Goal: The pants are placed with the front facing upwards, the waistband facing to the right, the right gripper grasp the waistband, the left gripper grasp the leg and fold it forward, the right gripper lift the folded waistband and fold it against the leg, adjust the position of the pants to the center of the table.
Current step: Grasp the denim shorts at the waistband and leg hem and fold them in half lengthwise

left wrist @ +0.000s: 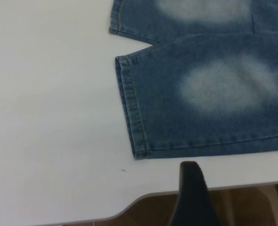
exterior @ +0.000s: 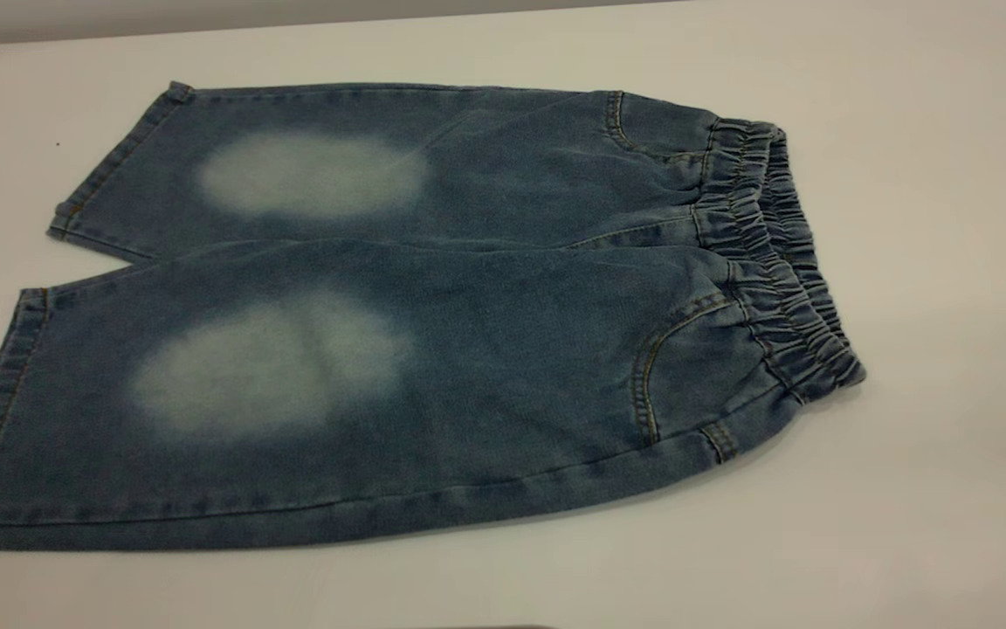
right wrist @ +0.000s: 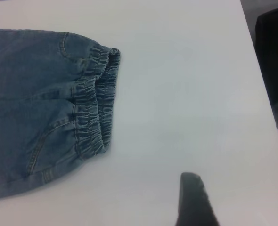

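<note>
Both grippers hanging clear of cloth, fold not begun. Pants (exterior: 433,323) lying flat, front up, on table (exterior: 931,489); waistband (exterior: 774,262) at right. Right gripper (right wrist: 195,197) showing one tip only, near waistband, not touching; left gripper (left wrist: 193,193) likewise, just off leg hem (left wrist: 132,113). Finger gap: cannot tell. Judgement: pinch both waistband layers at near corner. Near table edge crowding left gripper; open table right of waistband.

pants (exterior: 468,349) faded blue denim cloth; waistband (exterior: 774,262) ruched; table (exterior: 905,524) smooth matt white.
</note>
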Controlling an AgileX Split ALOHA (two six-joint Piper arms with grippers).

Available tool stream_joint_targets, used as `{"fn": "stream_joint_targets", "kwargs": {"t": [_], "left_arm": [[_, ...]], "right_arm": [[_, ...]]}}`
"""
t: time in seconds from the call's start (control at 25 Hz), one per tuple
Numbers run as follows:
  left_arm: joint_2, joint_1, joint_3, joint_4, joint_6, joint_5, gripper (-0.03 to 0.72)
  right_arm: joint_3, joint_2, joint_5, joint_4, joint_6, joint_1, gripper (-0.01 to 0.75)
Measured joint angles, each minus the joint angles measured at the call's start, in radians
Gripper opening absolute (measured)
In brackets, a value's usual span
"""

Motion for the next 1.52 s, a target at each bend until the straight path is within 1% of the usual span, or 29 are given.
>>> {"fn": "stream_joint_targets", "kwargs": {"t": [0.76,0.88,1.04,1.12,1.28,1.4,1.52], "left_arm": [[0.000,0.000,0.000,-0.001,-0.013,0.000,0.440],[0.015,0.000,-0.026,-0.001,-0.019,-0.018,0.435],[0.159,0.000,-0.111,-0.003,0.023,-0.052,0.417],[0.268,0.000,-0.153,-0.003,0.066,-0.062,0.415],[0.488,0.000,-0.209,-0.003,0.162,-0.092,0.414],[0.645,0.000,-0.217,-0.005,0.210,-0.151,0.440],[0.807,0.000,-0.218,-0.050,0.250,-0.216,0.491]], "right_arm": [[0.000,0.000,0.000,0.001,0.000,0.000,0.368],[-0.015,0.042,-0.015,0.029,0.000,0.000,0.370],[-0.048,0.203,-0.072,0.116,-0.002,0.000,0.396],[-0.050,0.295,-0.125,0.165,-0.018,0.000,0.421],[-0.050,0.482,-0.232,0.277,-0.114,0.000,0.479],[-0.050,0.629,-0.256,0.364,-0.199,0.000,0.519],[-0.050,0.775,-0.297,0.467,-0.269,0.000,0.531]]}}
